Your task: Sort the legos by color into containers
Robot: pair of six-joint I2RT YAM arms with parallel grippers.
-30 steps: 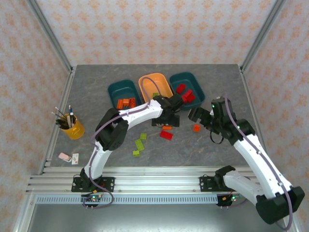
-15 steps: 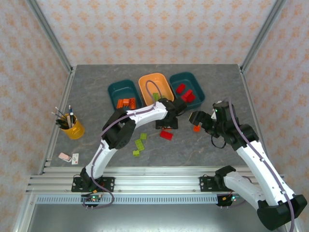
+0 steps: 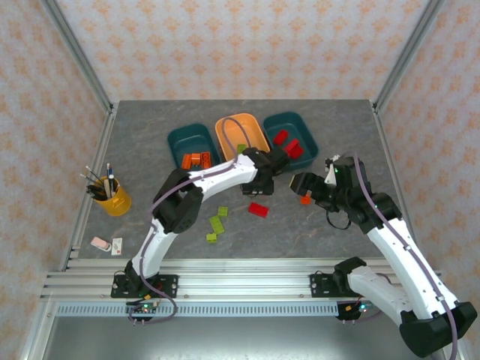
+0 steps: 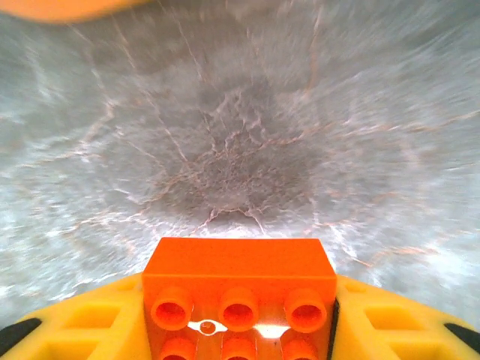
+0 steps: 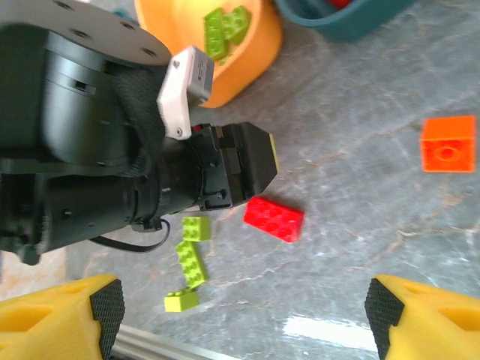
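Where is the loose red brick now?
Top view: the red brick lies on the table, green bricks to its left, a small orange brick to its right.

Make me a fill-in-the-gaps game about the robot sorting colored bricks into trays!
1. The brick gripped in the left pincer is ___.
2. The bricks lying in the orange tray are ___.
3. The right-hand teal tray holds bricks that are ___.
4. The right pincer has nothing between its fingers and stands ___.

Missing words: orange, green, red, open.
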